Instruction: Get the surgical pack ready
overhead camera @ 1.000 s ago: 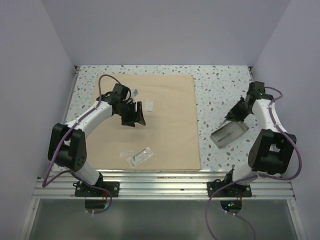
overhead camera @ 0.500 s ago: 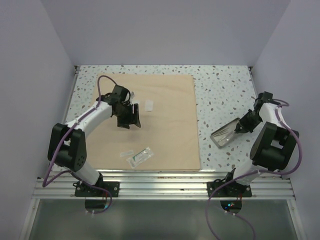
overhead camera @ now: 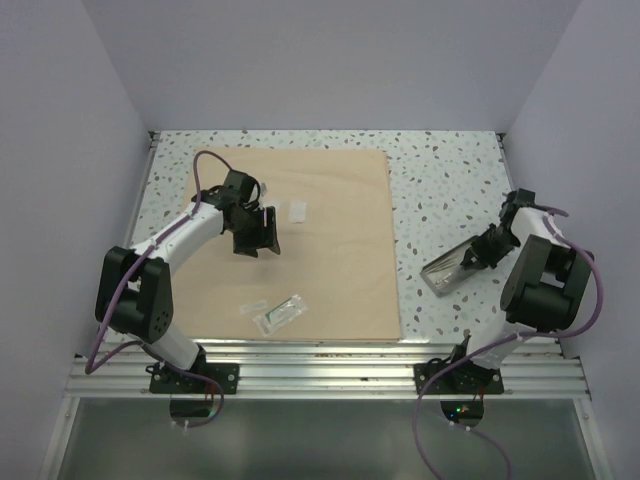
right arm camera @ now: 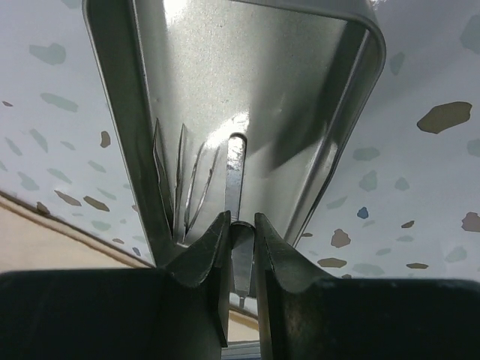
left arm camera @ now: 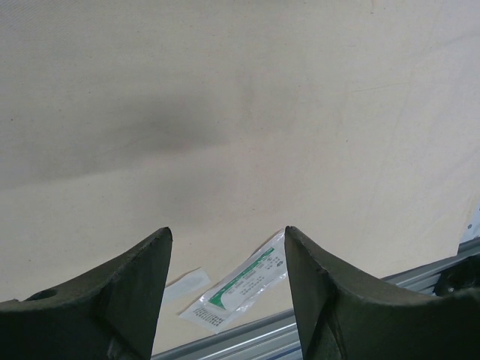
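Note:
The surgical pack point(overhead camera: 335, 245) is a big tan cloth sheet spread flat on the table, and it fills the left wrist view point(left arm camera: 225, 112). Over its left part hovers my left gripper point(overhead camera: 257, 232) point(left arm camera: 227, 229), open and holding nothing. Right of the cloth, a shiny metal tray point(overhead camera: 445, 272) point(right arm camera: 112, 97) lies on the speckled tabletop. At the tray's right end my right gripper point(overhead camera: 484, 250) point(right arm camera: 241, 219) is shut on a slim metal instrument point(right arm camera: 235, 172) that reaches into the tray.
A clear pouch with green print point(overhead camera: 281, 312) point(left arm camera: 244, 289) and a small white strip point(overhead camera: 255, 307) lie on the cloth's near edge. A small white packet point(overhead camera: 297, 211) sits on the cloth by the left gripper. White walls enclose the table; a metal rail point(overhead camera: 320, 355) runs along the front.
The right arm has folded back and its gripper has come down to the right end of the tray. The left gripper has shifted slightly left and stays open.

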Robot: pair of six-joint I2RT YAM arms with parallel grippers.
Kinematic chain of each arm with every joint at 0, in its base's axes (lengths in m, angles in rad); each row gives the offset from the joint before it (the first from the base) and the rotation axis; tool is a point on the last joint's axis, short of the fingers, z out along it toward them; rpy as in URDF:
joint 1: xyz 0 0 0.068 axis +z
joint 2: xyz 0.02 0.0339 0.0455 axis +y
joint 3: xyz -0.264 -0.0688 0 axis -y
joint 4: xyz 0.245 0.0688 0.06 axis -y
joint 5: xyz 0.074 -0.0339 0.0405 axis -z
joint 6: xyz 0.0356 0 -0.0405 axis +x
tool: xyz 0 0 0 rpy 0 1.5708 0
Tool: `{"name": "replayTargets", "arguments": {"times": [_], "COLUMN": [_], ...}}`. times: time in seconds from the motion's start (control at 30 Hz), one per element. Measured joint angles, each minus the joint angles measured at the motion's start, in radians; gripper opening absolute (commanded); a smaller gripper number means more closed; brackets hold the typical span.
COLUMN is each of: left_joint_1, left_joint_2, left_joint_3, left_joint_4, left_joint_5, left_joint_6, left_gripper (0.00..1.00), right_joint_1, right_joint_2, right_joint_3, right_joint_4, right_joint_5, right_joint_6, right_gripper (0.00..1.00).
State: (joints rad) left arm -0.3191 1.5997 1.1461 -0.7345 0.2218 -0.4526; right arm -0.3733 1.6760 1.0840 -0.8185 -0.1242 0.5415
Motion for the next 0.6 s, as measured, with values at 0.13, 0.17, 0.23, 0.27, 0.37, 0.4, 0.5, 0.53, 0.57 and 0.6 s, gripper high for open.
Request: {"name": "replayTargets", "arguments": {"times": [0.13, 0.17, 0.23, 0.27, 0.37, 0.4, 0.5, 0.53, 0.57, 0.6], "left_joint_1": [0.0, 0.0, 0.0, 0.0, 0.0, 0.0, 0.003, 0.005, 0.005, 0.006], "left_joint_2": [0.0, 0.0, 0.0, 0.0, 0.0, 0.0, 0.0, 0.0, 0.0, 0.0], "left_joint_3": [0.0, 0.0, 0.0, 0.0, 0.0, 0.0, -0.001, -0.003, -0.006, -0.01], "left_joint_4": [0.0, 0.0, 0.0, 0.0, 0.0, 0.0, 0.001, 0.003, 0.006, 0.006], "left_joint_5": [0.0, 0.0, 0.0, 0.0, 0.0, 0.0, 0.001, 0.001, 0.001, 0.001], "left_joint_6": [0.0, 0.0, 0.0, 0.0, 0.0, 0.0, 0.0, 0.0, 0.0, 0.0], "left_gripper": [0.65, 0.65, 0.65, 0.65, 0.65, 0.65, 0.65, 0.65, 0.65, 0.65], "right_joint_1": [0.0, 0.0, 0.0, 0.0, 0.0, 0.0, 0.0, 0.0, 0.0, 0.0], "right_joint_2": [0.024, 0.031, 0.041, 0.046, 0.059, 0.061, 0.065, 0.069, 0.072, 0.077], "right_joint_3": [-0.007, -0.007, -0.007, -0.007, -0.005, -0.005, 0.006, 0.013, 0.021, 0.027], "right_joint_4": [0.013, 0.015, 0.019, 0.019, 0.018, 0.017, 0.01, 0.008, 0.008, 0.008], "right_joint_5": [0.001, 0.001, 0.002, 0.002, 0.009, 0.013, 0.034, 0.039, 0.042, 0.049], "right_joint_6": [0.025, 0.028, 0.033, 0.034, 0.031, 0.027, 0.013, 0.008, 0.003, -0.003], "right_gripper": [0.01, 0.01, 0.01, 0.02, 0.02, 0.02, 0.03, 0.03, 0.03, 0.02]}}
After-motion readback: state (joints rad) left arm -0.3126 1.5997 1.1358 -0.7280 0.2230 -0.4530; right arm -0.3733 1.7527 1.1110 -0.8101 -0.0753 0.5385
